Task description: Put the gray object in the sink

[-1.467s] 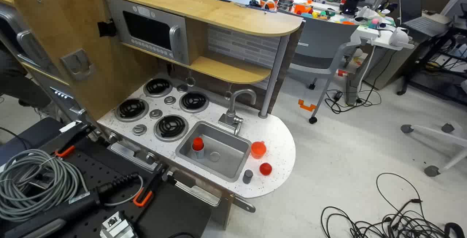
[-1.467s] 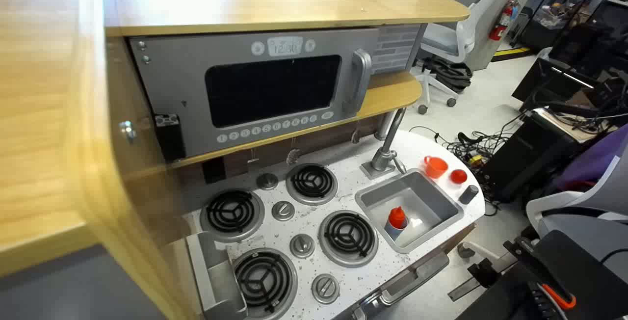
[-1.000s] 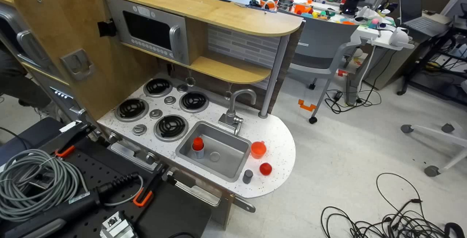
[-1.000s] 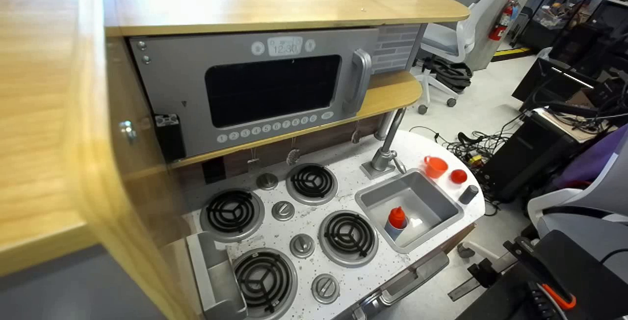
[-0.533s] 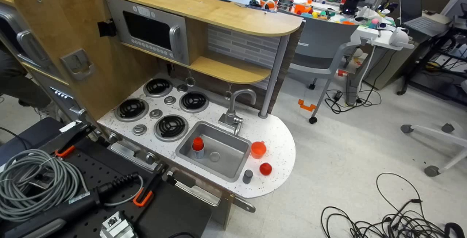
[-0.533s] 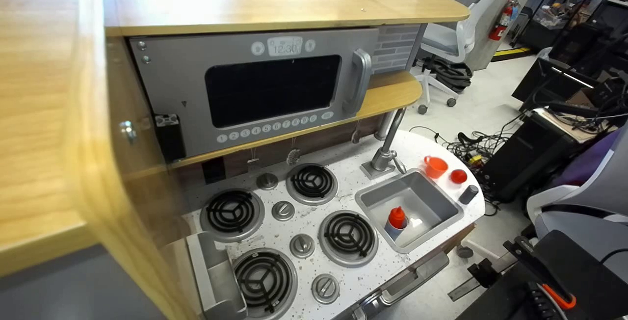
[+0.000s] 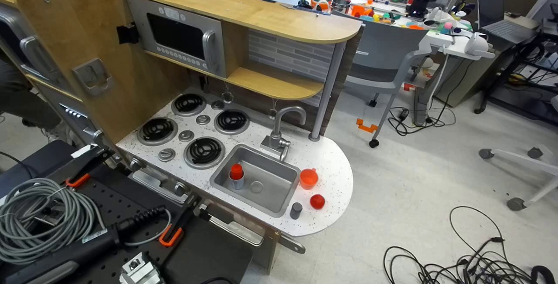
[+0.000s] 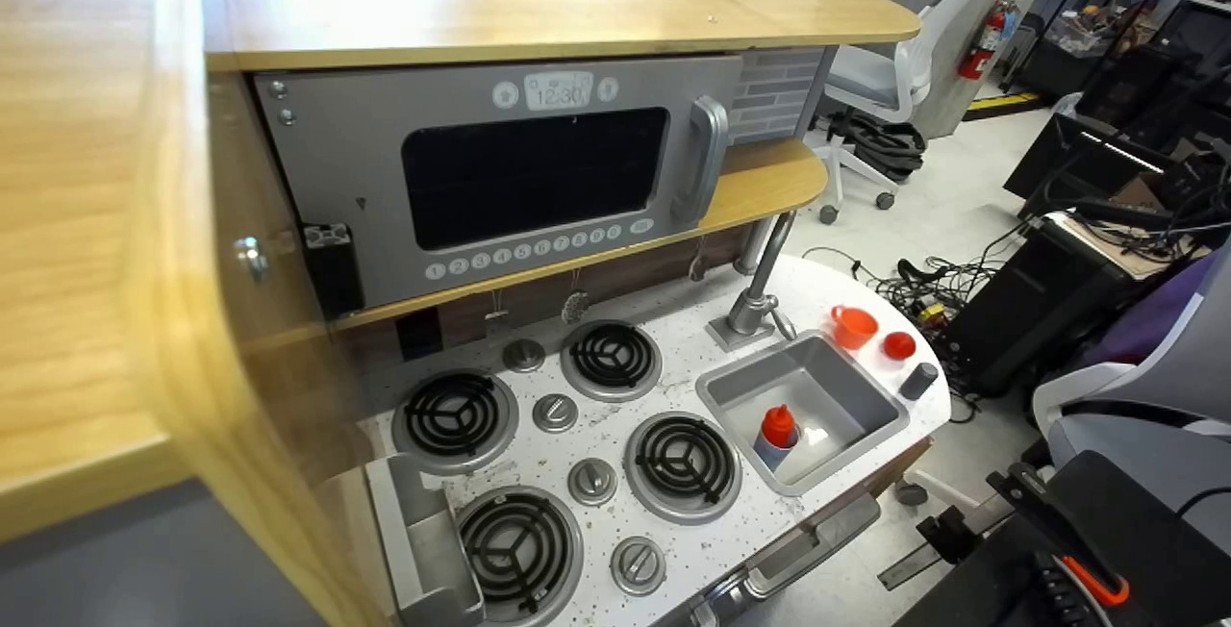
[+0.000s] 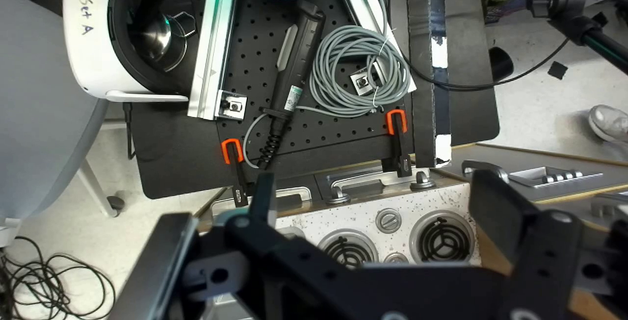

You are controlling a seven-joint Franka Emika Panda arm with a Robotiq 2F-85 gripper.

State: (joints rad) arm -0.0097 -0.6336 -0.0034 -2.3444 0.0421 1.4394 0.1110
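Note:
The gray object [image 7: 296, 210] is a small dark gray cylinder. It stands on the white countertop beside the sink, near the rounded end, and also shows in an exterior view [image 8: 918, 381]. The sink [image 7: 270, 190] is a silver-gray metal basin, seen in both exterior views [image 8: 835, 398]. A red-topped bottle in a gray sleeve or cup [image 7: 236, 182] stands inside it. My gripper [image 9: 378, 195] shows only in the wrist view. Its fingers are wide apart with nothing between them, high above the stove side. The gray object is not visible in the wrist view.
An orange cup [image 7: 308, 178] and a red ball-like object [image 7: 317, 201] sit beside the gray cylinder. A curved faucet [image 7: 279, 131] rises behind the sink. A wooden shelf [image 7: 279, 79] and microwave [image 8: 539, 175] overhang the counter. Black burners [image 8: 681, 465] lie beside the sink.

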